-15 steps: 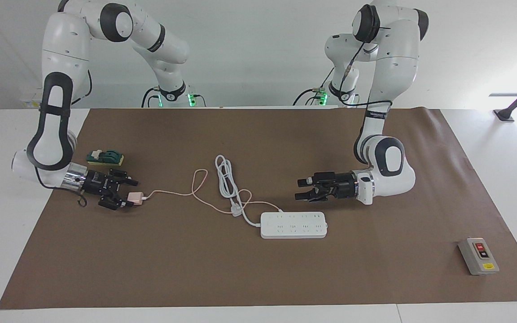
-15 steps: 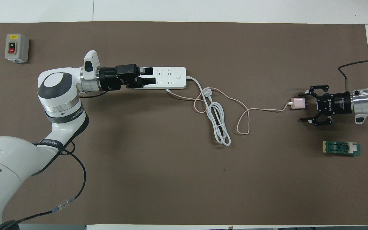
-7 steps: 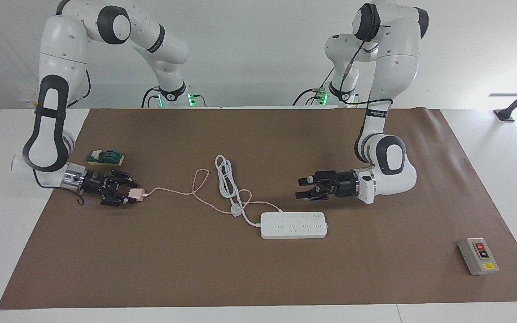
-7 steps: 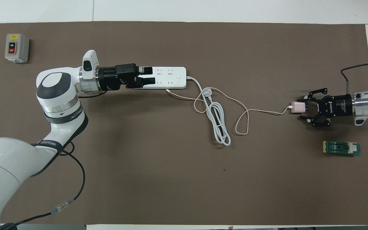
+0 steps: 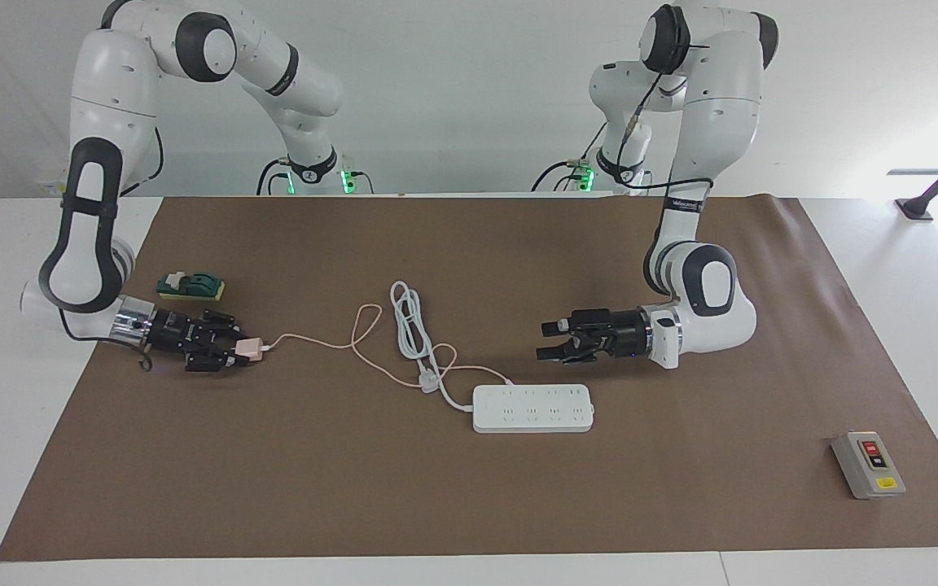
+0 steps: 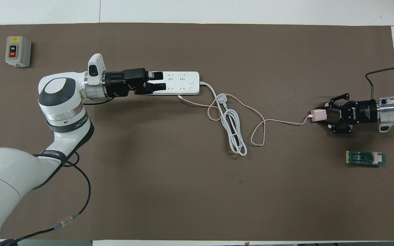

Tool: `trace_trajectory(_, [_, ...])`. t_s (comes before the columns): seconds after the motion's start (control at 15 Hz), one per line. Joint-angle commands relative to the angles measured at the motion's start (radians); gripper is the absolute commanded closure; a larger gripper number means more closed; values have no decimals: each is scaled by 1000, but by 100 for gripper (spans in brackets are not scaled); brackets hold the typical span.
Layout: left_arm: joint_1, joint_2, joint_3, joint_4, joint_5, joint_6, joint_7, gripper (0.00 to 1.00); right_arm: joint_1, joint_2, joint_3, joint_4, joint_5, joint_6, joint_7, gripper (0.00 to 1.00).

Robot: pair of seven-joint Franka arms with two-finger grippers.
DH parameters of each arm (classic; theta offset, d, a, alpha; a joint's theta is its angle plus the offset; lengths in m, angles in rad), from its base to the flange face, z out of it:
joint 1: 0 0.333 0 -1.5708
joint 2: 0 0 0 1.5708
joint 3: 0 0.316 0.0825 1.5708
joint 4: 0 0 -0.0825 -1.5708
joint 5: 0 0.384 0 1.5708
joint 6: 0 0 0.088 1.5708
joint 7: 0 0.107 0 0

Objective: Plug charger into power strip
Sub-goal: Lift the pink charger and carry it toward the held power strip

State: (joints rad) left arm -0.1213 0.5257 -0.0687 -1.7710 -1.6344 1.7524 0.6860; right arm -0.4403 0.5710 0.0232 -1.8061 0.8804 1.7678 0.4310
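The charger, a small pale-pink cube, sits toward the right arm's end of the table between the jaws of the right gripper, which have closed on its sides and hold it low over the brown mat; whether its underside touches the mat cannot be told. In the overhead view the same charger shows its white connector end pointing toward the middle of the table, and the right gripper reaches in slanting down from the table's edge. From the charger a thin pink cable trails across the mat in a loose loop and runs on to a coiled white cord with a white three-pin plug at its end. That thick cord leads into the power strip, a long flat white bar lying near the middle of the mat, farther from the robots than the coil. The left gripper hangs level above the mat beside the strip, its jaws spread wide and holding nothing; from overhead it covers one end of the strip. A green block lies near the right gripper, nearer to the robots than the charger. A small grey box with red and black buttons stands at the left arm's end, well apart from everything else.
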Motion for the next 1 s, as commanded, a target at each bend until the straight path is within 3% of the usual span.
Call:
trace_trajectory(0.0, [0, -35, 6, -38, 1, 4, -8, 0, 64, -8, 4, 68, 9, 16, 113, 100])
trace_trajectory(0.67, [23, -53, 7, -36, 30, -13, -13, 0, 270, -72, 26, 169, 51, 15, 471, 100])
trace_trajectory(0.94, [23, -59, 7, -38, 30, -17, -17, 0, 359, -74, 27, 194, 81, 28, 512, 100])
